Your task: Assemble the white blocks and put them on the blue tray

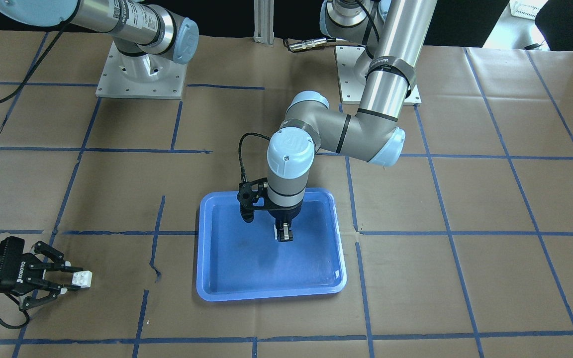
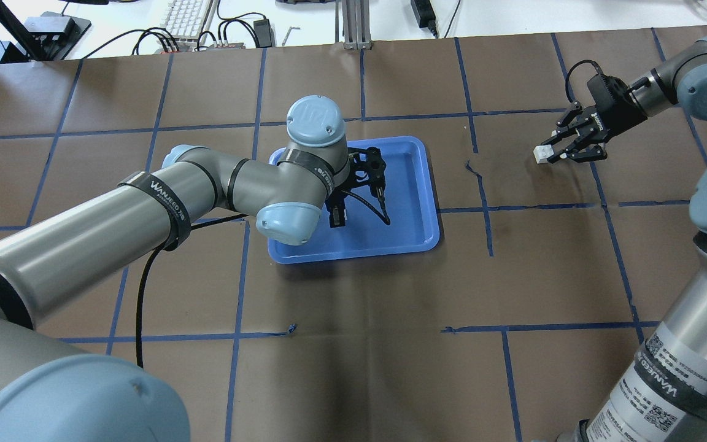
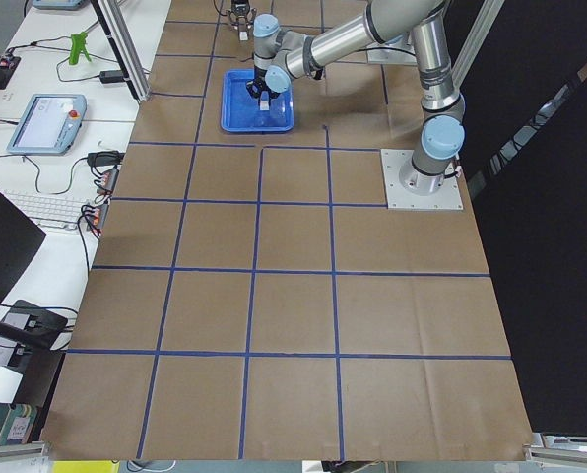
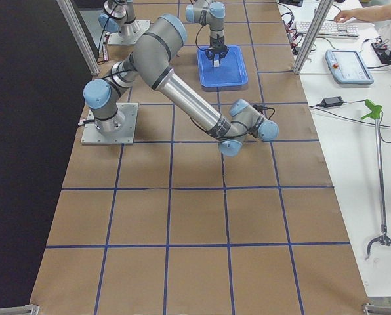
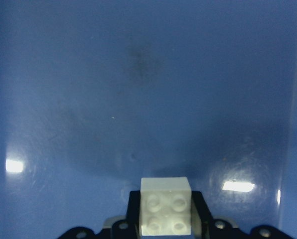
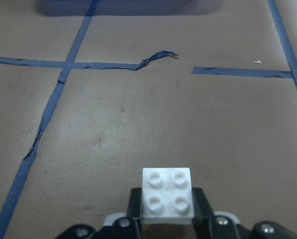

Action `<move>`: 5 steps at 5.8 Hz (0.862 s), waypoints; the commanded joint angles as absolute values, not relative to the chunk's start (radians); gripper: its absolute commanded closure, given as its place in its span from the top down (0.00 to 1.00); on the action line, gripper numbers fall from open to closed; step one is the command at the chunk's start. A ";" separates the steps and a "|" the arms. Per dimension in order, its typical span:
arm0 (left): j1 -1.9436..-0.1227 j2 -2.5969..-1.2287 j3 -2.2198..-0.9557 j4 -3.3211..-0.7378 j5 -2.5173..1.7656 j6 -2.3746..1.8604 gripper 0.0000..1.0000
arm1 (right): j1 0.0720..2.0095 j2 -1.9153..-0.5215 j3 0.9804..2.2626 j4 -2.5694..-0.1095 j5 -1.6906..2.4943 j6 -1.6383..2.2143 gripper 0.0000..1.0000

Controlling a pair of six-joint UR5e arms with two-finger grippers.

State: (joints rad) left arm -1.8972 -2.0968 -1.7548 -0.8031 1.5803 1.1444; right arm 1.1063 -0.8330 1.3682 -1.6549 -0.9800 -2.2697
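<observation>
The blue tray (image 1: pixel 271 295) lies in the middle of the table, also in the overhead view (image 2: pixel 359 256). My left gripper (image 1: pixel 283 234) points down over the tray's middle and is opening to let go of a white block (image 5: pixel 166 211); it hangs a little above the tray floor (image 5: pixel 138 99). My right gripper (image 2: pixel 551 153) is well off to the tray's side, low over the brown paper. It is shut on the second white block (image 6: pixel 167 199), which sticks out beyond its fingertips (image 1: pixel 81 279). The two blocks are far apart.
The table is covered in brown paper with a blue tape grid. A torn, lifted strip of tape (image 2: pixel 473 169) lies between the tray and my right gripper. The arm base plates (image 1: pixel 140 74) stand at the robot's side. A keyboard and cables (image 2: pixel 188 18) lie beyond the far edge.
</observation>
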 commanded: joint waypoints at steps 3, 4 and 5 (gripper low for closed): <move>-1.891 -1.957 -1.750 -0.935 1.585 1.126 0.88 | 1.129 -1.011 1.382 -1.628 -0.976 -2.140 0.27; -1.872 -1.857 -1.746 -1.062 1.585 1.094 0.88 | 1.167 -1.032 1.416 -1.628 -0.970 -2.135 0.27; -1.837 -1.768 -1.699 -1.263 1.583 1.094 0.89 | 1.221 -1.076 1.457 -1.629 -0.965 -2.097 0.27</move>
State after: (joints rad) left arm -1.8651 -1.8552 -1.7322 -1.0917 1.5842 1.1016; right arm 1.1752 -1.0381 1.4201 -1.6283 -0.9697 -2.1250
